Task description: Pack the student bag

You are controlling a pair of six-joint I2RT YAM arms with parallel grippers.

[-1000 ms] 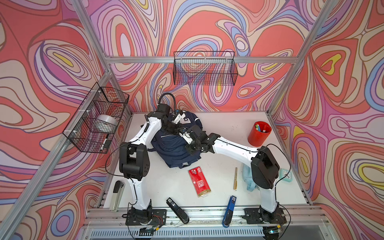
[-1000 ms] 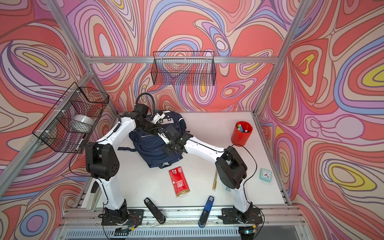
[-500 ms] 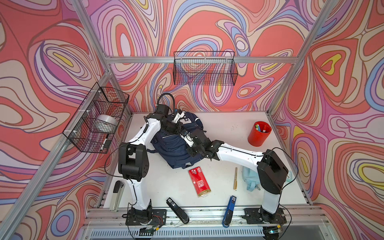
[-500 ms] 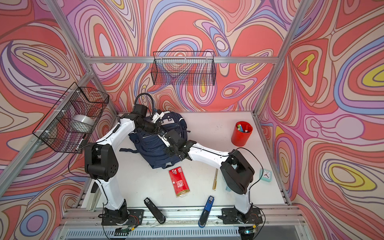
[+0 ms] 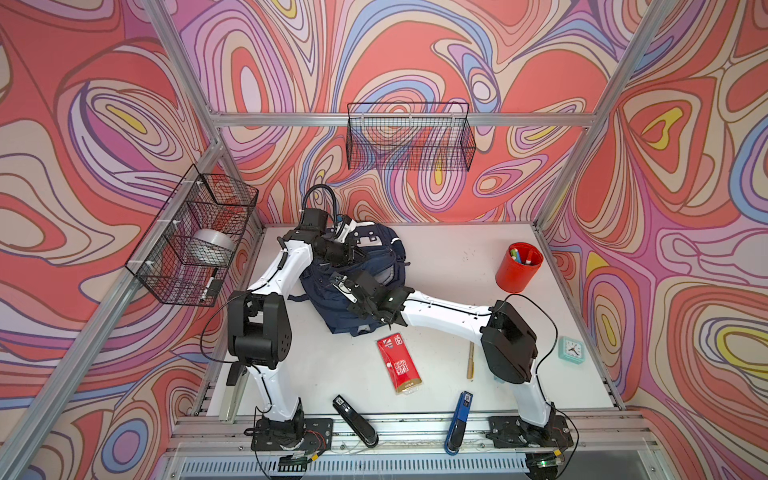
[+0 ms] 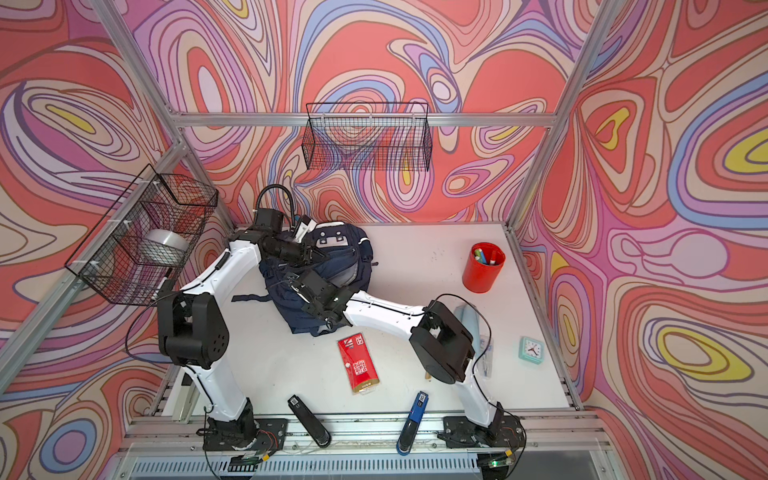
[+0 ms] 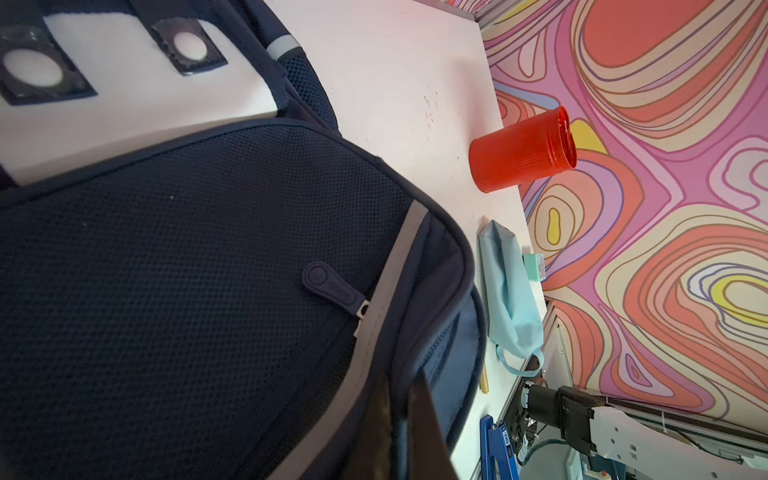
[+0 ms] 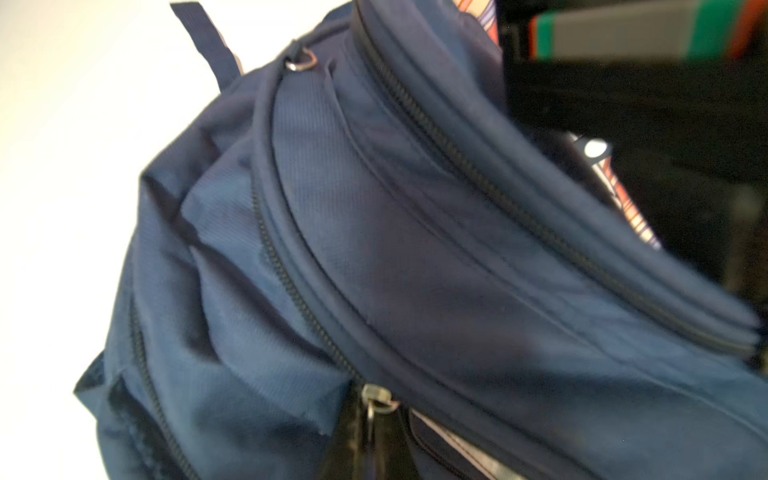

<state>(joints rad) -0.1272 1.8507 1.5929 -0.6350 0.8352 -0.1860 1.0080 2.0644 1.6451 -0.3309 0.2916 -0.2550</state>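
The navy backpack (image 5: pixel 328 309) is lying on the desk (image 5: pixel 449 257), well left of the red pen cup (image 5: pixel 518 268). The left pincer (image 7: pixel 399 399) is pinching its rim, probably to steady it. The right pincer (image 8: pixel 370 419) is pinching the zipper pull (image 8: pixel 376 399), probably to work a pocket's zipper.

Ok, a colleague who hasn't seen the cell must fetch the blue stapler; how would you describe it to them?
Find the white table and follow its front edge, along the metal rail. The blue stapler lies there beside the right arm's base. The similar black stapler lies nearer the left arm's base; only the one you want is bright blue.
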